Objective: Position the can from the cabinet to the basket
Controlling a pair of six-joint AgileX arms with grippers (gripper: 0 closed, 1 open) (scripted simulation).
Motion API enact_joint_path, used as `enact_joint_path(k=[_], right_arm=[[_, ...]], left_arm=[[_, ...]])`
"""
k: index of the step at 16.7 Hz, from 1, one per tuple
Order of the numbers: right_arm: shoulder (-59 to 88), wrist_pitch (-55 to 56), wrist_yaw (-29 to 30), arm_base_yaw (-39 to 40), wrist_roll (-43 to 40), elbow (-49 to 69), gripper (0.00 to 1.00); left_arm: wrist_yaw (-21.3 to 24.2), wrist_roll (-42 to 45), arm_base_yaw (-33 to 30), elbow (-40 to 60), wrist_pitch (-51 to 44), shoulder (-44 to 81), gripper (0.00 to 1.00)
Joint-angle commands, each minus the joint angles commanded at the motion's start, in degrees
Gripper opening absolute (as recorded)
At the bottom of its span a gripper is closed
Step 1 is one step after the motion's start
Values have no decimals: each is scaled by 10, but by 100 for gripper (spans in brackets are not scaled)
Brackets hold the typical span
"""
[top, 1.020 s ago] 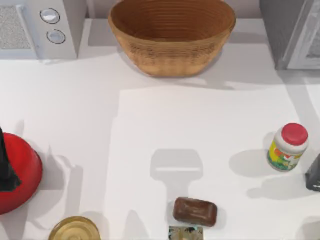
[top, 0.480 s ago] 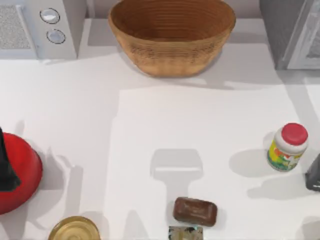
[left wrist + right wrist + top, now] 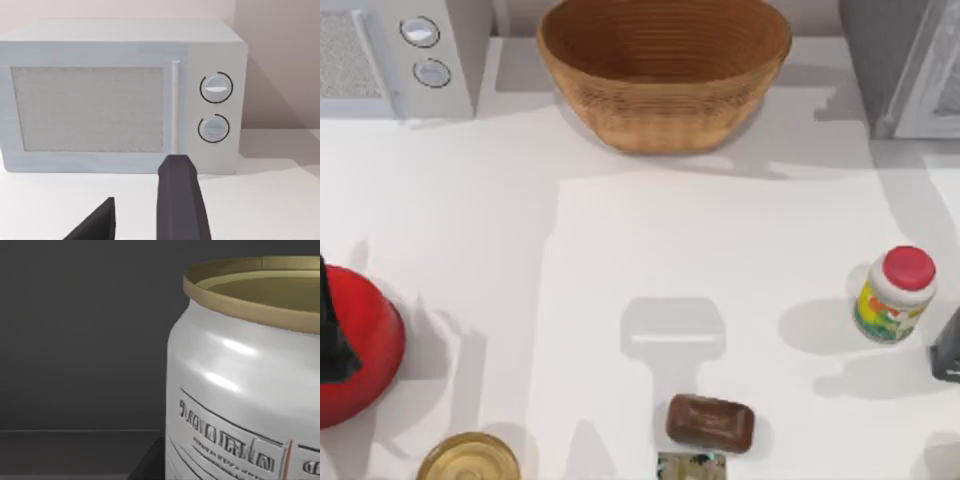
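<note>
Between the earlier top views and this one, the cabinet point(image 3: 910, 65) at the far right showed the one clear change: the shadow beside it had grown, while everything on the surface point(image 3: 620, 250) kept its place.

From the left wrist view, the left tool point(image 3: 145, 215) was held low over the surface, aimed at the white appliance point(image 3: 120, 95) with two round knobs; its dark fingers point(image 3: 180, 200) stood apart with nothing between them.

Whether the right tool was apart or together could not be told. Its wrist camera sat close against the can point(image 3: 245, 385), which stood in a dark grey space on a dark floor. The can was silvery white with a dull gold rim, printed lettering and a thin red line on its side. It stood upright, long axis vertical, open rim upward.

In the top view the wicker basket point(image 3: 665, 70) sat at the far middle, holding nothing. Nearer lay a red-capped jar point(image 3: 895, 295), a brown bar point(image 3: 710, 422), a red round object point(image 3: 355, 345) and a gold-lidded jar point(image 3: 470, 458).
</note>
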Motion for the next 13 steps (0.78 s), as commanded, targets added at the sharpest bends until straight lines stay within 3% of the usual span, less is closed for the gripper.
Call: enact_joint_path(k=[9,13], right_arm=[[-44,-28,7,5,1,-21,0],[-99,1,1,-2,0,-97,0]], left_arm=[[0,0,0,0,0,0,100],[0,0,0,0,0,0,100]])
